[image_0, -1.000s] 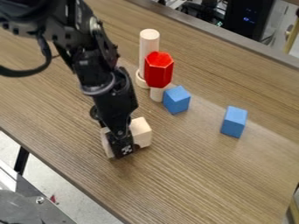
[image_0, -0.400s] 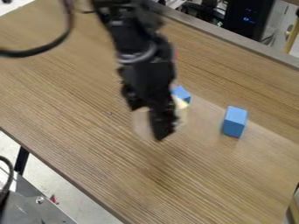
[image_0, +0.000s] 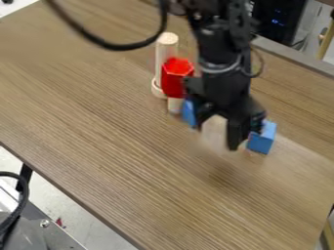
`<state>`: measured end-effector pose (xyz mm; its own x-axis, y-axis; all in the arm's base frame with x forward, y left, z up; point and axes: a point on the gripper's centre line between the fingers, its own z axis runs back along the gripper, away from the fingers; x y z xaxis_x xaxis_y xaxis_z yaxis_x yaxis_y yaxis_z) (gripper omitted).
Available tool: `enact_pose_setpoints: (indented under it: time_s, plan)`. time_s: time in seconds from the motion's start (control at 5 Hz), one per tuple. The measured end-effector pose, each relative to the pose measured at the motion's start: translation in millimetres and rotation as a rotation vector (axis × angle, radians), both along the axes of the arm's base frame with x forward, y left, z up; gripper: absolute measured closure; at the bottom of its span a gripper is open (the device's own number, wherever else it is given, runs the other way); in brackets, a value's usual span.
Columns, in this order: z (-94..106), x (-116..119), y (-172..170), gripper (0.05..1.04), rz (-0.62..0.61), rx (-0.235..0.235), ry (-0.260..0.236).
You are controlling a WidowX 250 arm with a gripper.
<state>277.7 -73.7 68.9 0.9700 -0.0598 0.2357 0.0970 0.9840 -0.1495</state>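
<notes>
Camera view | and there's the tool (image_0: 218,130), fingers parted by the width of the blurred pale block (image_0: 213,132) they grip, its long axis unclear | block shows between the left-hand blue block (image_0: 188,114) and right-hand blue block (image_0: 262,139), over the surface (image_0: 150,171)

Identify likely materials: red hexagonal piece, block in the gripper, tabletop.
Red hexagonal piece: painted wood or plastic; glossy, even colour, lighter edges.
Block in the gripper: possibly bare wood, from its pale tone; blur hides any grain.
Tabletop: wood or wood-look laminate, low sheen; long parallel grain streaks.
</notes>
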Motion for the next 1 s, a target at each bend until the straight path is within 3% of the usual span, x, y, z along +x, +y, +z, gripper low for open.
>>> enact_pose_setpoints:
  time_s: [0.2, 0.6, 1.0]
  plan:
    - [-3.8, 35, -8, 0.489, 0.113, -0.016, -0.034]
    - [-13.0, 100, -19, 0.489, 0.168, 0.000, -0.032]
    - [-40.0, 140, -12, 0.489, 0.155, 0.102, -0.060]
